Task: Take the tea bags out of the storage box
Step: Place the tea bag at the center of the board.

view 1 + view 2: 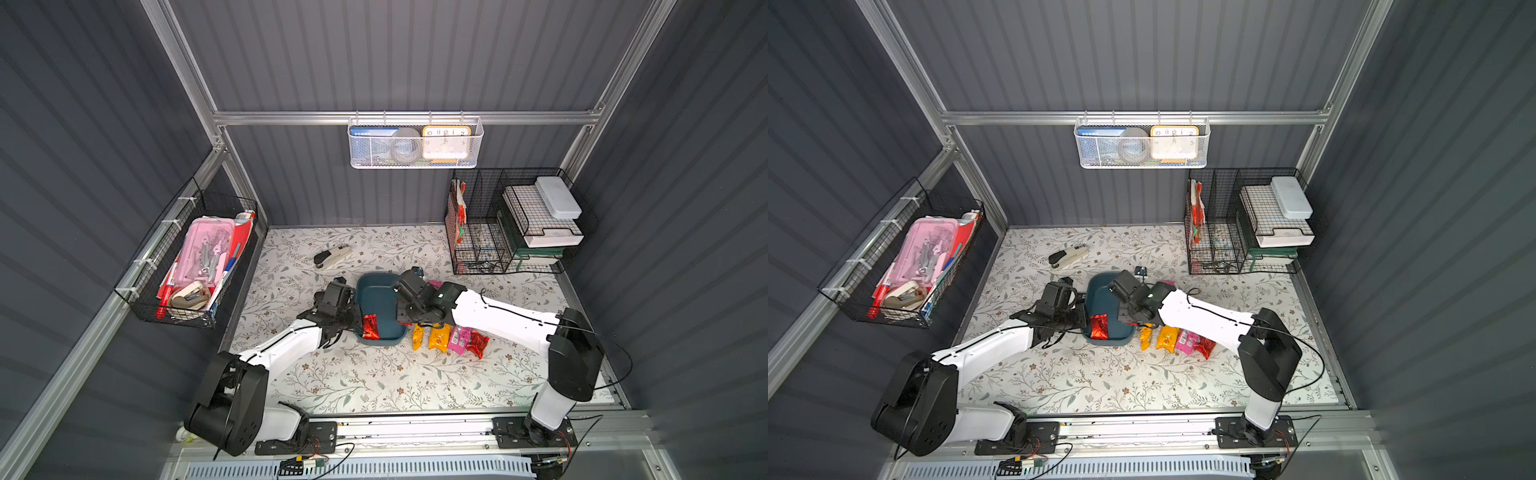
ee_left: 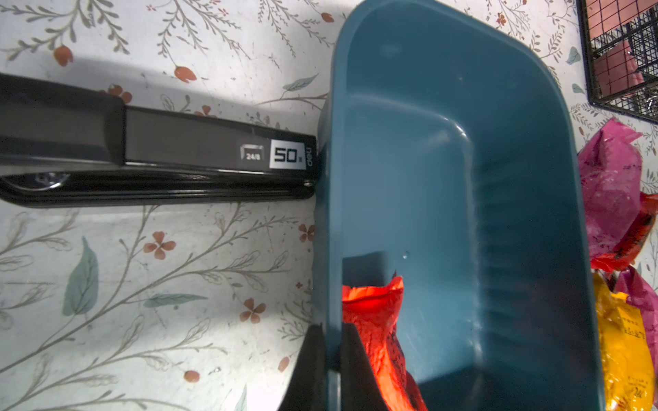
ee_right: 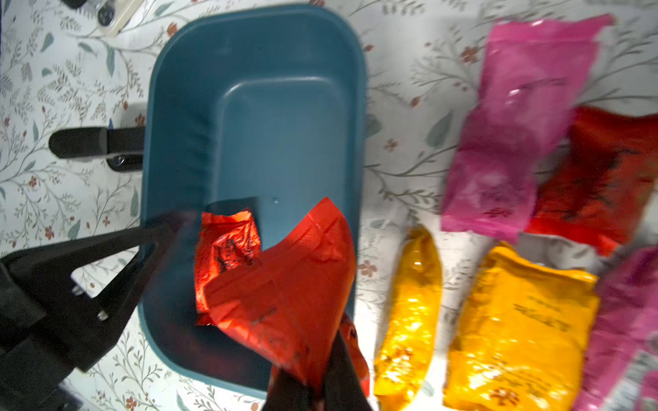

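The dark teal storage box [image 1: 376, 291] [image 3: 277, 124] lies mid-table. My left gripper [image 2: 333, 370] [image 1: 358, 320] is shut on its left rim, one finger outside and one inside. One crinkly red tea bag [image 1: 370, 326] [image 2: 374, 320] lies in the box beside that inner finger. My right gripper [image 3: 313, 388] is shut on another red tea bag [image 3: 295, 284], held over the box's near right corner. Right of the box lie two yellow tea bags [image 1: 417, 336] [image 1: 439, 337], two pink ones [image 1: 459, 340] and two red ones [image 1: 478, 344]. In the top views the right wrist hides the right fingers.
A black stapler [image 2: 160, 153] lies with its end against the box's left outer wall. A beige stapler [image 1: 332, 255] lies behind. Black wire baskets stand at the back right [image 1: 511, 224] and hang on the left wall [image 1: 191, 266]. A white mesh basket [image 1: 415, 143] hangs on the back rail.
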`<action>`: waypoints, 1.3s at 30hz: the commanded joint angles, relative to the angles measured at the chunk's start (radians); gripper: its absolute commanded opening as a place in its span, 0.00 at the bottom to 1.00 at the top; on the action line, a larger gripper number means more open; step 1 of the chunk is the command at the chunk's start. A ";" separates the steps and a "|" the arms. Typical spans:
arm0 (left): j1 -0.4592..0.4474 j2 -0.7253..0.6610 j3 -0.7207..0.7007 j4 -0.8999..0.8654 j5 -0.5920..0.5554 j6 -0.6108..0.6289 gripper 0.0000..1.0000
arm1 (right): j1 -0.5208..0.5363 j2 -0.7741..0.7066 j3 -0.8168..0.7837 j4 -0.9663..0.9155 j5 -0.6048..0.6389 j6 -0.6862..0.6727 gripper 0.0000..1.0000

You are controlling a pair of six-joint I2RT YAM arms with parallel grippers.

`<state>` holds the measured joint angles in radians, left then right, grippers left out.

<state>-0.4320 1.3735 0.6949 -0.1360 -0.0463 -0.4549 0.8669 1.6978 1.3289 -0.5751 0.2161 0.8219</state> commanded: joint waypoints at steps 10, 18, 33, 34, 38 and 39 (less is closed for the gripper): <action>0.001 -0.006 0.015 -0.001 -0.001 -0.004 0.00 | -0.329 -0.219 -0.282 -0.074 0.059 -0.067 0.06; 0.001 -0.007 0.018 -0.005 -0.003 -0.005 0.00 | -0.472 -0.179 -0.314 -0.112 0.016 -0.159 0.05; 0.001 -0.013 0.017 -0.007 -0.015 -0.021 0.00 | -0.536 -0.024 -0.254 -0.054 -0.085 -0.245 0.26; 0.001 -0.014 0.016 -0.007 -0.015 -0.023 0.00 | -0.536 -0.026 -0.250 -0.061 -0.075 -0.247 0.32; 0.001 -0.016 0.014 -0.003 -0.016 -0.027 0.00 | -0.536 -0.055 -0.245 -0.090 -0.047 -0.253 0.41; 0.001 -0.016 0.014 -0.002 -0.017 -0.027 0.00 | -0.537 -0.072 -0.246 -0.097 -0.044 -0.255 0.42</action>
<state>-0.4324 1.3735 0.6949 -0.1360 -0.0475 -0.4629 0.3351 1.6691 1.0603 -0.6289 0.1467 0.5808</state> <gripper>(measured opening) 0.100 0.408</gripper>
